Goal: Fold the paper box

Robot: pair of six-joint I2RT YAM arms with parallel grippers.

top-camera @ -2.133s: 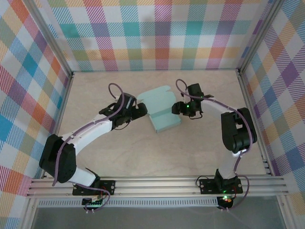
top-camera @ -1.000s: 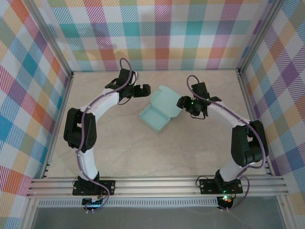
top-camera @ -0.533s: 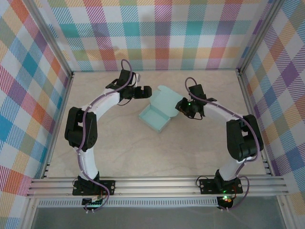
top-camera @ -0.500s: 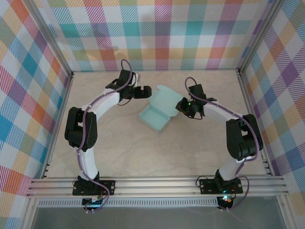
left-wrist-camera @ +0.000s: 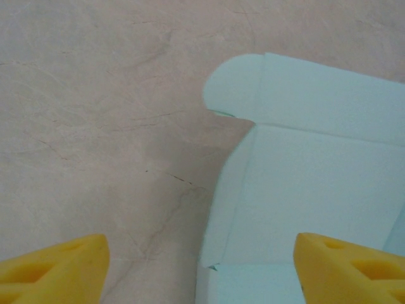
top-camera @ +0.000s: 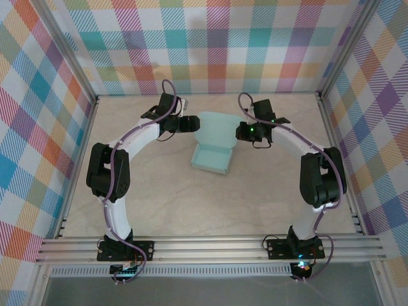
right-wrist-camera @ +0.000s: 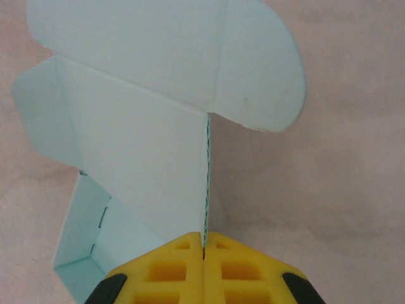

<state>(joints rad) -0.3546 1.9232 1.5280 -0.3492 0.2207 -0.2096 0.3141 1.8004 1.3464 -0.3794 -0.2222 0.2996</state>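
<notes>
Item: pale mint-teal thin-card paper box (top-camera: 213, 143). It sits on the pale wood-grain tabletop (top-camera: 159, 197), slightly toward 12 o'clock of centre, between the two hands.

Change vs. one second ago:
- The paper box has swung round. Its open tray (top-camera: 211, 159) lay skewed then, long axis about 10-to-4. Now the axis runs close to 9-to-3, with the right end dipping slightly toward 4.
- Right hand (right-wrist-camera: 204, 256) has gone from part-open to fully closed. Its yellow pads pinch the 3 o'clock side edge of the lid panel (top-camera: 217, 126).
- Left hand (left-wrist-camera: 202, 269) has narrowed from full spread but is still wide open. One pad is over bare tabletop, the other over the lid's 9 o'clock side. It grips nothing.

Meaning (judgement): the right hand's hold probably did the turning. The paper box now sits square to both arms with one lid edge secured. The left hand looks set to take the opposite edge. The lid-closing fold appears prepared, not yet begun.

Orientation: the tray opens upward. The lid panel extends from the tray's far wall toward 12 o'clock and ends in a rounded corner flap (right-wrist-camera: 259, 76). Whether the lid stands upright or leans back, I cannot tell.
</notes>
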